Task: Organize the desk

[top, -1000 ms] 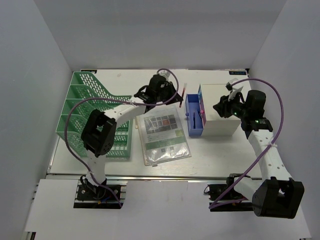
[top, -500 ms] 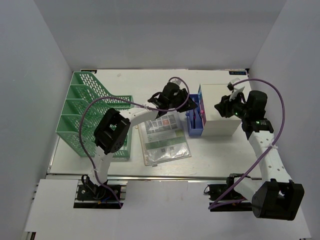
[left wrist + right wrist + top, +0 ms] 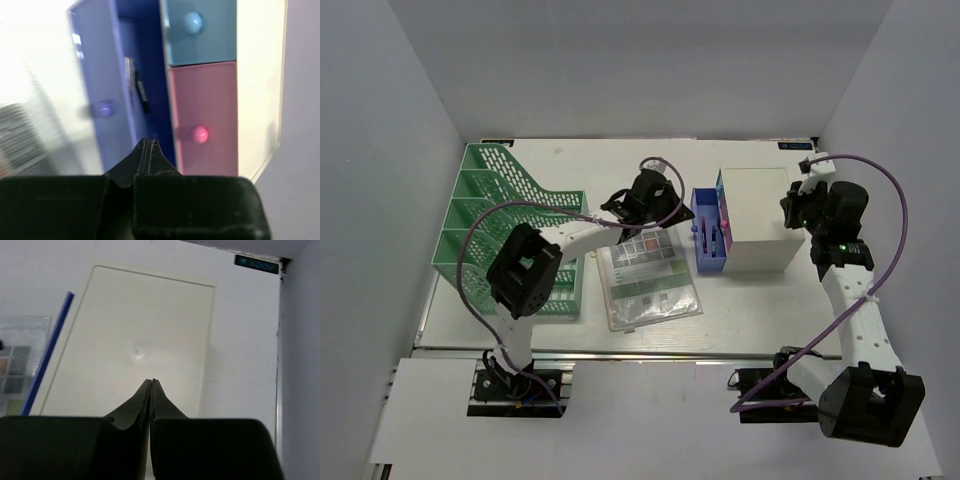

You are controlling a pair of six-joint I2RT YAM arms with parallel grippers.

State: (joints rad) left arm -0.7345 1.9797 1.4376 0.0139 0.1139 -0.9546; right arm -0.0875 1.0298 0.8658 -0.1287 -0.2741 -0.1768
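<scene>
The desk [image 3: 610, 155] is a white tabletop with an aluminium rail along its near edge. A white box [image 3: 760, 205] with drawers stands right of centre, and its dark blue drawer [image 3: 708, 240] is pulled out to the left. My left gripper [image 3: 672, 208] is shut and empty, just left of that drawer. In the left wrist view its tips [image 3: 148, 143] point at the open blue drawer [image 3: 145, 65], with a light blue drawer [image 3: 200, 35] and a pink drawer [image 3: 210, 105] beside it. My right gripper [image 3: 792, 210] is shut and empty over the box's right side, above the box top [image 3: 145, 325].
A green mesh file rack [image 3: 500, 215] stands at the left. A clear plastic sleeve with a printed sheet [image 3: 648, 275] lies between the rack and the box. Dark pens [image 3: 140, 90] lie inside the open drawer. White walls close in the sides.
My left gripper held a thin red pen, swung right over the blue drawer, and has drawn back left without it. My right gripper moved right along the box top.
</scene>
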